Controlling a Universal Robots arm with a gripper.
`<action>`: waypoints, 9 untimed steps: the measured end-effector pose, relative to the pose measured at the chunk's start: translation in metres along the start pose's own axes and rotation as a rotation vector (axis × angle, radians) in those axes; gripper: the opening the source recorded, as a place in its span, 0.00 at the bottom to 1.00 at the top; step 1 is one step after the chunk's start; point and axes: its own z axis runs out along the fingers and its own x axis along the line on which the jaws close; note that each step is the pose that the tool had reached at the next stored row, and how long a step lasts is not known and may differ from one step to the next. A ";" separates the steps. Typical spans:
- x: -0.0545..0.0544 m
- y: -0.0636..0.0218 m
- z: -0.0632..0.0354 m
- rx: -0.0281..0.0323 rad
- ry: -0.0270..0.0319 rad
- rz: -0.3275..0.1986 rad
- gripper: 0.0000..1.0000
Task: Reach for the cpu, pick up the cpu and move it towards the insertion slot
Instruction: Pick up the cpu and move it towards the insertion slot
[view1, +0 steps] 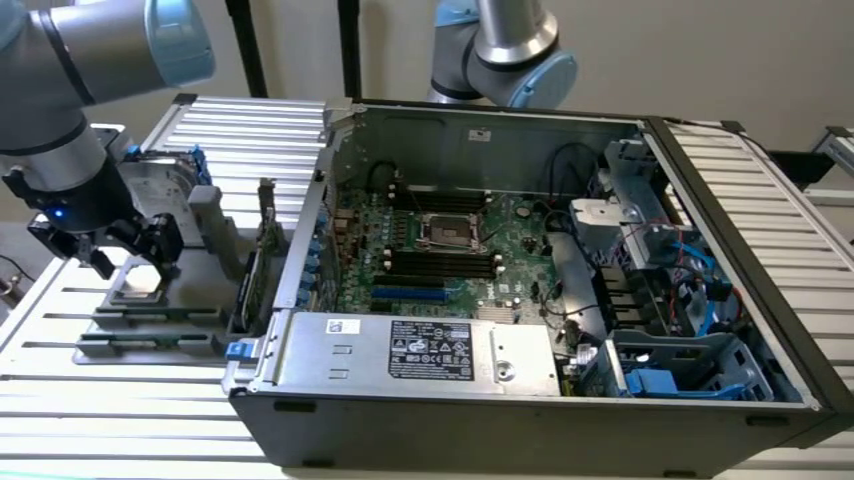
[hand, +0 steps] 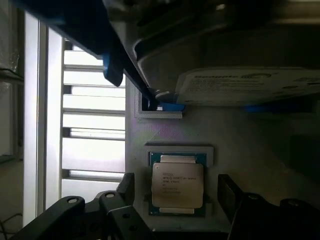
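Table (view1: 134, 420): a white slatted surface spanning the lower part of the exterior view, carrying everything else.
Computer case (view1: 534, 425): a large grey box lying open in the centre of the exterior view, with its green circuit board and cables exposed.
Robot arm (view1: 80, 60): grey with pale blue joints, coming down from the upper left corner of the exterior view.
Parts holder (view1: 147, 320): a grey tray on the table at the exterior view's left, just beside the case.
Hard drive (hand: 250, 85): silver with a white label and blue brackets, seen in the wrist view resting in the holder near the cpu.
Gripper (view1: 134, 262): black, hanging low over the holder, well apart from the case.
Fingers (hand: 126, 189): spread wide, one on each side of the cpu, with a gap on both sides and nothing held.
Insertion slot (view1: 447, 228): a square socket with a silvery frame, in the middle of the circuit board.
Cpu (hand: 177, 184): a flat square chip, silver top up, lying in its recess in the holder between the fingers.
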 end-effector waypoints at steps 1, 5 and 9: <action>0.000 0.0000 0.0006 0.0002 0.0001 0.000 0.76; 0.000 -0.0001 0.0023 0.0007 0.0002 0.000 0.76; 0.000 -0.0002 0.0044 0.0010 0.0003 0.000 0.76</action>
